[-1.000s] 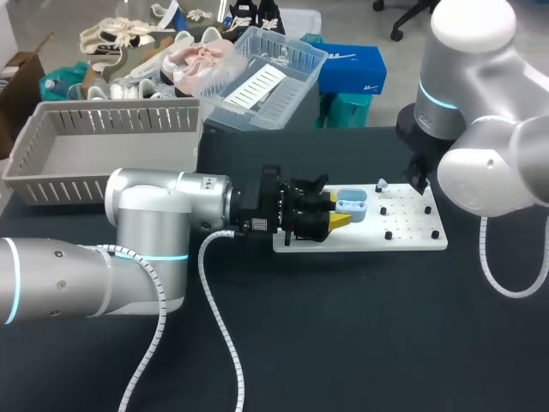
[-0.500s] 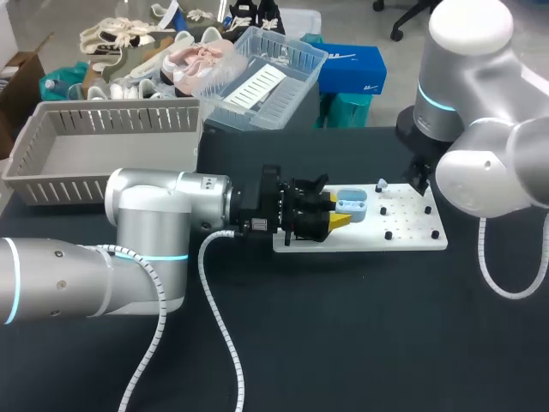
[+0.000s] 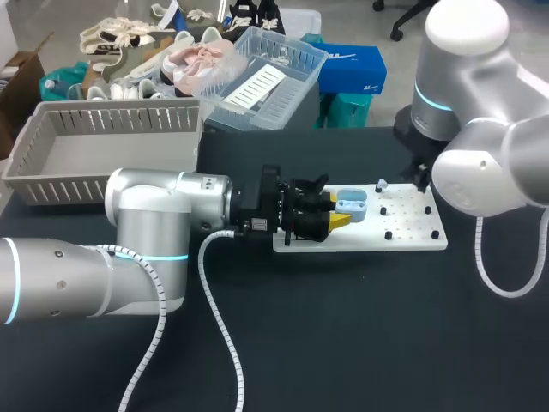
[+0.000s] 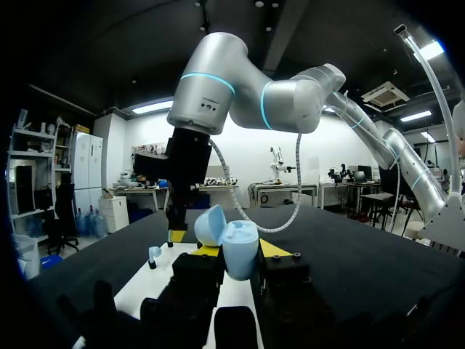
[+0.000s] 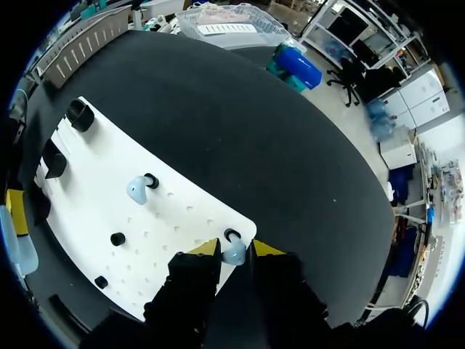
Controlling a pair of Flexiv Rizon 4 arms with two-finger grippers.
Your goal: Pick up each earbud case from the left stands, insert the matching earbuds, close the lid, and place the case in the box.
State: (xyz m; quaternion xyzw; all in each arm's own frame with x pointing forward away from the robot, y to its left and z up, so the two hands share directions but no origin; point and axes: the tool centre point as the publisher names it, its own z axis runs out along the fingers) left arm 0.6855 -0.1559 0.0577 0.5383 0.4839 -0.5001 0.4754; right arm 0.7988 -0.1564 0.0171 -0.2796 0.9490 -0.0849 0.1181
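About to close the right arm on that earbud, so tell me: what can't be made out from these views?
- Head view: the right pincer is hidden behind the right arm.
- Right wrist view: whether it grips the earbud is unclear; the earbud case is cut off at the edge.
- Left wrist view: the case's inside faces away; in the head view it is too small.

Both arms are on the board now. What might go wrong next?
The right tool is at an earbud on the board's corner; a slip may drop it off the edge. The case in the left tool has its lid open, so a bump may snap it shut.
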